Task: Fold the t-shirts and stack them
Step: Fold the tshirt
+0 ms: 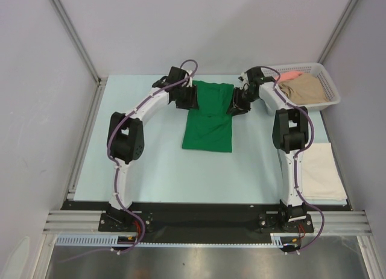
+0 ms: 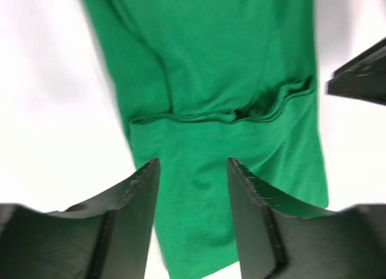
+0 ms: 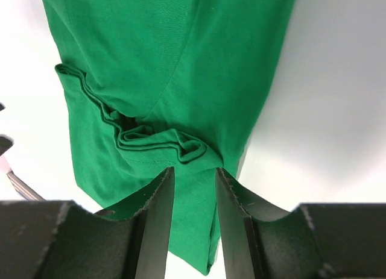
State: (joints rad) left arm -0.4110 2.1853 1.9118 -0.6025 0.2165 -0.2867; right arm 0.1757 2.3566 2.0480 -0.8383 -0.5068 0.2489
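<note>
A bright green t-shirt (image 1: 208, 125) lies in a long strip in the middle of the table, with a bunched crosswise fold about halfway along. My left gripper (image 1: 187, 98) hangs over its far left edge and my right gripper (image 1: 236, 103) over its far right edge. In the left wrist view the left gripper (image 2: 193, 163) is open above flat green cloth (image 2: 229, 68), pinching nothing. In the right wrist view the right gripper (image 3: 195, 169) stands open, narrower, with the green cloth (image 3: 169, 44) lying in the gap and the bunched fold (image 3: 157, 143) just past its tips.
A white mesh basket (image 1: 329, 80) at the far right holds a tan shirt (image 1: 307, 89) and a salmon-pink one (image 1: 288, 76). A folded cream-white shirt (image 1: 319, 170) lies near the right arm's base. Grey walls enclose the table on both sides.
</note>
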